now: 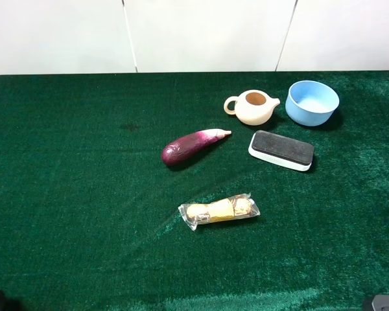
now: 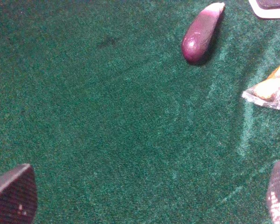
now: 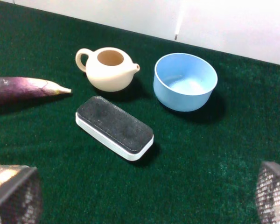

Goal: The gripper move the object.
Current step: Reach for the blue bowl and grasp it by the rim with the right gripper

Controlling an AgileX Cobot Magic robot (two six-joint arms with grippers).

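Your blue bowl (image 1: 312, 102) sits on the green table (image 1: 84, 194), just beside the cream teapot (image 1: 253, 107), on its spout side. Your right end effector (image 3: 143, 196) is spread wide and holds nothing, and so is the left end effector (image 2: 144, 196). Watch out: a finger coming down between the two could knock the teapot. The smooth bowl wall might also slip.

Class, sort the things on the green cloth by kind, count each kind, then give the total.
Vessels: 2 (blue bowl, cream teapot)
Food: 2 (eggplant, wrapped snack)
Board eraser: 1
Total: 5
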